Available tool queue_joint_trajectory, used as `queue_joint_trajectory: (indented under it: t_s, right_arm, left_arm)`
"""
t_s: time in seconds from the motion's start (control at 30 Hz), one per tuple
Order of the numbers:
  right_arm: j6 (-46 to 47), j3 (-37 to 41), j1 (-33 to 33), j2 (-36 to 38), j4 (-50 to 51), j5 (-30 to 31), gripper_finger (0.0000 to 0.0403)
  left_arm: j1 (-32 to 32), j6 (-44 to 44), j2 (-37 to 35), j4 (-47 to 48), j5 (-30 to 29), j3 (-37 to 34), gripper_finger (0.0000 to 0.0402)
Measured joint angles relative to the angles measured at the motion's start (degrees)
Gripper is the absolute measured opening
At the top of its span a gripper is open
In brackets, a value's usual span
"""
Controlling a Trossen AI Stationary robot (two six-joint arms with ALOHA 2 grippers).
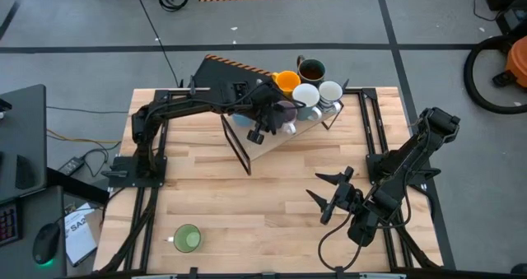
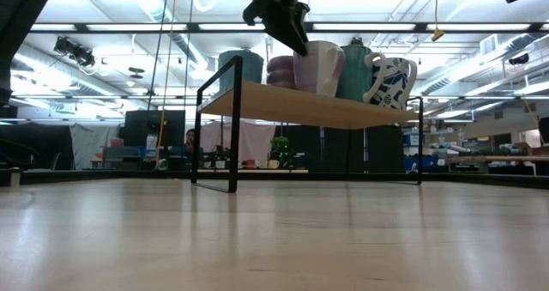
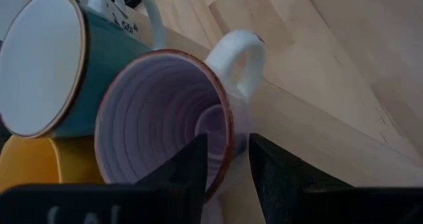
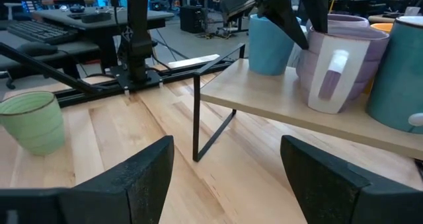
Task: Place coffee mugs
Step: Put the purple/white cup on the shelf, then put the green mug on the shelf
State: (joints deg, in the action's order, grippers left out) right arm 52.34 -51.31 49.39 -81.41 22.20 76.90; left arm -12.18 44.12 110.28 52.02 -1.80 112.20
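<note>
Left arm letting a purple mug go on the crowded rack

The rack [image 1: 262, 147] stood at the table's far side, mugs packed tight; the left gripper [image 3: 227, 159] straddled the purple mug [image 3: 165, 112]'s rim, fingers parted, no firm squeeze as far as I could tell. Pulling out crooked could tip it into its neighbours. The right gripper [image 1: 329, 192] waited wide open, near right. The green mug [image 1: 187, 239] sat alone, near left.

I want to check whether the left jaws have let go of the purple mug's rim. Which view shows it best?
The left wrist view: the ribbed pale purple ceramic mug fills it, its rim between the jaws. The right wrist view shows its side, the low view too. From above the arm mostly hides it.
</note>
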Motion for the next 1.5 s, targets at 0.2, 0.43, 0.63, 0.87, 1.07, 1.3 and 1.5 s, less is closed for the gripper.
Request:
queue_joint_trajectory:
  t_s: [0.2, 0.43, 0.63, 0.87, 1.07, 1.3, 1.5]
  right_arm:
    - [-0.2, 0.0, 0.0, 0.0, 0.0, 0.0, 0.0284]
    - [-0.2, 0.0, 0.0, 0.0, 0.0, 0.0, 0.0284]
    - [-0.4, 0.0, 0.0, 0.0, 0.1, 0.0, 0.0284]
    - [-1.3, 0.0, 0.3, 0.0, 0.3, -0.1, 0.0284]
    - [-2.7, 0.1, 0.5, 0.0, 1.2, 1.0, 0.0284]
    - [-3.6, 1.7, 0.5, 0.0, 1.8, 2.3, 0.0284]
    - [-7.5, 2.9, -1.0, 0.0, 1.5, 3.5, 0.0284]
  left_arm:
    - [0.2, -1.7, -0.1, -0.5, 0.0, 0.0, 0.0119]
    - [0.8, -2.5, -0.3, -2.0, -3.8, 0.0, 0.0119]
    - [2.1, -1.1, -0.5, -2.1, -6.8, 0.0, 0.0119]
    - [4.3, 0.1, -1.3, -1.4, -13.0, 0.0, 0.0119]
    - [5.9, -1.4, -4.8, -0.2, -17.3, 0.0, 0.0119]
    - [9.9, -11.4, -9.6, 5.3, -4.4, 0.0, 0.0119]
    - [14.9, -32.8, -10.1, 15.4, 7.1, -0.1, 0.0119]
